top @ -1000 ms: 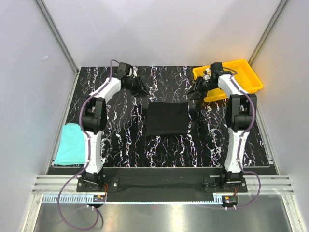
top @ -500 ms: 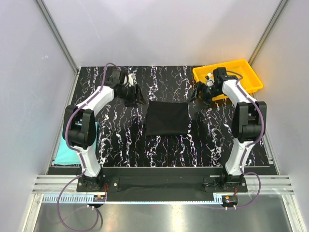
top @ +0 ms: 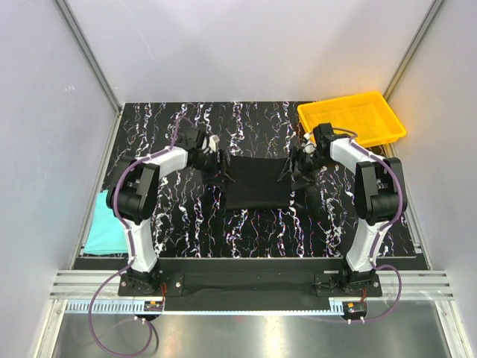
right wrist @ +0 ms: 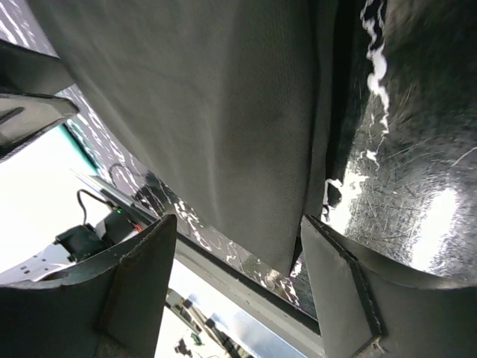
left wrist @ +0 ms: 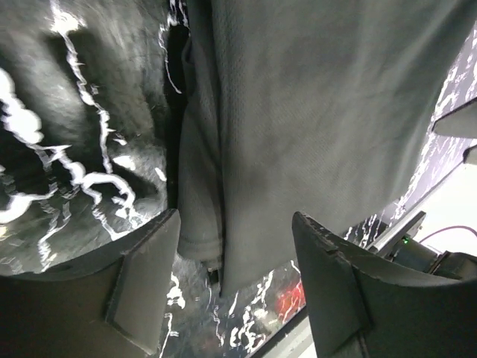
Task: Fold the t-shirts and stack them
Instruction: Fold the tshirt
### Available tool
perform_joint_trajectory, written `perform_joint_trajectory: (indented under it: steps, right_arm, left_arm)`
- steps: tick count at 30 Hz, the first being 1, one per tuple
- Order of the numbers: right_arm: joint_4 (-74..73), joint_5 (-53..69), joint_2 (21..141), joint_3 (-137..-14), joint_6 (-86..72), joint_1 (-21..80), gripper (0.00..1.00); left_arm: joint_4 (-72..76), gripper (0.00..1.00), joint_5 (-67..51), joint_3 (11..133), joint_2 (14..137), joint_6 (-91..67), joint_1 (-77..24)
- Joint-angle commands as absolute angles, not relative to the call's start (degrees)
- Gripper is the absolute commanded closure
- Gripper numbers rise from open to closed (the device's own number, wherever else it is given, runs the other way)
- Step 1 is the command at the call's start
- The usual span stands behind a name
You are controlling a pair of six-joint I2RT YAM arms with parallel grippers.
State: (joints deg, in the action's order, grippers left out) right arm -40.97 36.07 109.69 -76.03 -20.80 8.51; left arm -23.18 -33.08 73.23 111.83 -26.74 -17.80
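The black t-shirt (top: 257,185) lies folded into a rectangle at the middle of the table. My left gripper (top: 220,170) is low at its far left corner and my right gripper (top: 295,168) at its far right corner. In the left wrist view the left gripper (left wrist: 235,277) is open, its fingers (left wrist: 145,280) straddling the shirt's (left wrist: 313,112) folded edge. In the right wrist view the right gripper (right wrist: 238,287) is open too, with the shirt's (right wrist: 209,97) corner between its fingers (right wrist: 346,298). The teal t-shirt (top: 103,227) lies at the table's left edge, partly hidden behind the left arm.
A yellow tray (top: 352,119) sits at the far right corner of the black marbled table (top: 253,231). Grey walls close in the left, far and right sides. The arms' base rail runs along the near edge.
Both grippers have opened and come down from the far side of the table toward me, onto the black shirt's far corners. The shirts have not moved.
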Motion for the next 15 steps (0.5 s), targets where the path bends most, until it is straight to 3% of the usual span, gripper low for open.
perform_joint_trajectory:
  steps: [1,7,10,11,13,15]
  right_arm:
    - [-38.76,34.81,109.78,-74.18,-20.57,9.05,0.27]
    - [-36.65,35.06,109.51,-70.23,-20.83,9.05,0.29]
    - [-34.20,37.25,108.64,-67.51,-22.49,9.23,0.30]
    - [-33.41,37.70,108.11,-65.76,-23.11,9.23,0.30]
    - [-31.65,38.49,106.80,-64.17,-24.25,9.23,0.30]
    - [-30.24,39.02,105.91,-61.88,-24.87,9.23,0.30]
  left_arm:
    - [-19.52,0.35,-35.24,69.88,111.19,-28.83,-18.89]
    - [-18.63,0.49,-34.36,63.73,108.63,-30.58,-19.60]
    - [-17.32,0.75,-36.21,62.06,107.76,-31.20,-20.21]
    - [-16.88,0.91,-35.86,60.92,106.62,-31.98,-20.56]
    - [-15.30,1.00,-35.77,59.51,105.30,-32.95,-20.83]
    - [-14.42,1.00,-35.95,57.92,104.50,-33.84,-20.92]
